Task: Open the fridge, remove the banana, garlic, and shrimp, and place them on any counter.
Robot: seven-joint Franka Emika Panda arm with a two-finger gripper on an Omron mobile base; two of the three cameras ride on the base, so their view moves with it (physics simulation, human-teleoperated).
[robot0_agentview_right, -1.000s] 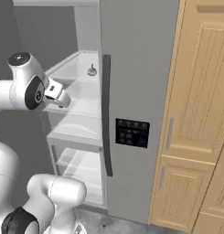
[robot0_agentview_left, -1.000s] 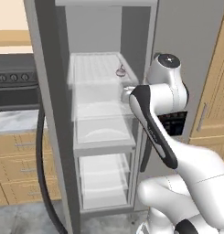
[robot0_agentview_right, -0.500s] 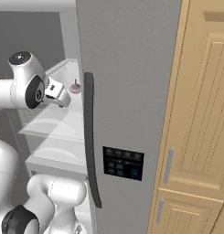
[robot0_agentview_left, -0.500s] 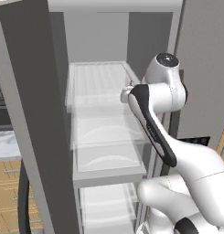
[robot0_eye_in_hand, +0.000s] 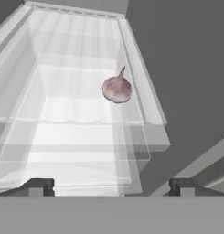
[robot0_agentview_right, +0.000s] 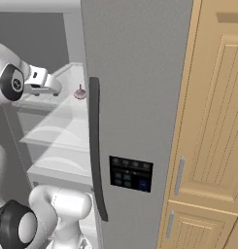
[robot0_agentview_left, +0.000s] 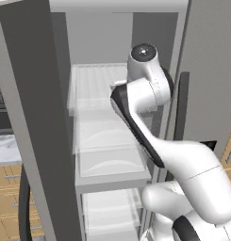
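The garlic (robot0_eye_in_hand: 117, 88) lies on an upper white shelf (robot0_eye_in_hand: 63, 114) inside the fridge (robot0_agentview_right: 135, 73), near the shelf's right edge in the hand view, stem pointing up and away; in the right base view it (robot0_agentview_right: 80, 92) shows just left of the closed door's long dark handle (robot0_agentview_right: 96, 160). The fingers (robot0_eye_in_hand: 111, 186) stand spread wide and empty, short of the bulb and apart from it. The white arm (robot0_agentview_left: 145, 94) reaches into the open compartment at shelf height.
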